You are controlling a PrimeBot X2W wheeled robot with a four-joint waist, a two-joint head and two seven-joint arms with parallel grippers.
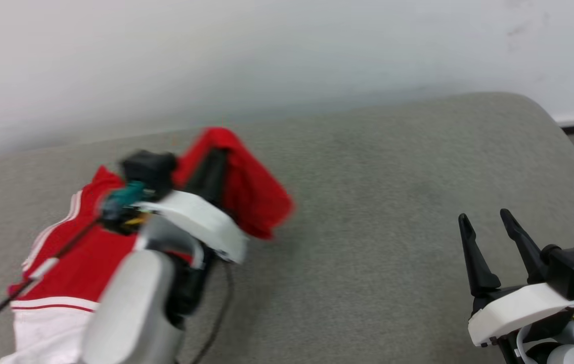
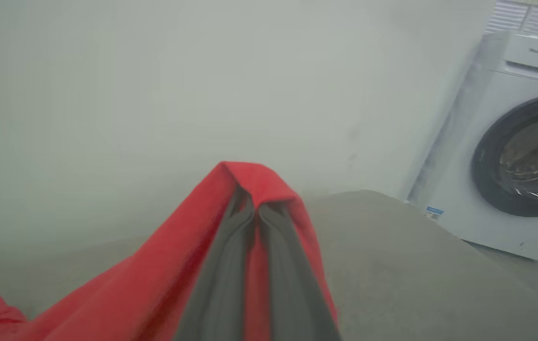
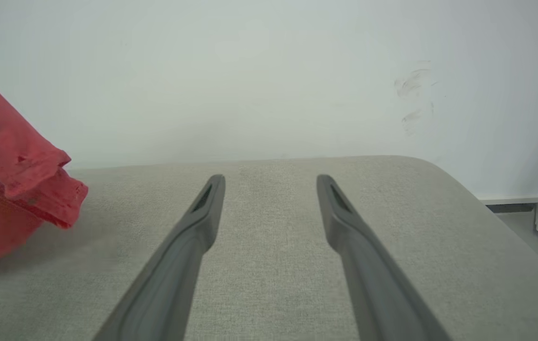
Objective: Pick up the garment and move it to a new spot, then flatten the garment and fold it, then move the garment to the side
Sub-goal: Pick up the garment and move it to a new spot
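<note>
The garment (image 1: 74,263) lies at the near left of the desk (image 1: 378,192), white hem nearest, with one red fold raised off the surface. The left gripper (image 1: 214,169) has its fingers clenched on that fold, which drapes over their tips. This looks like the pick-up-and-move step. Next, the fold wants carrying rightward, high enough that the rest trails without snagging. The desk's middle and right offer ample room up to the rounded far-right corner. The right gripper (image 1: 485,217) hovers at the near right, fingers spread, holding nothing. A washing machine (image 2: 510,156) stands beyond that edge.
</note>
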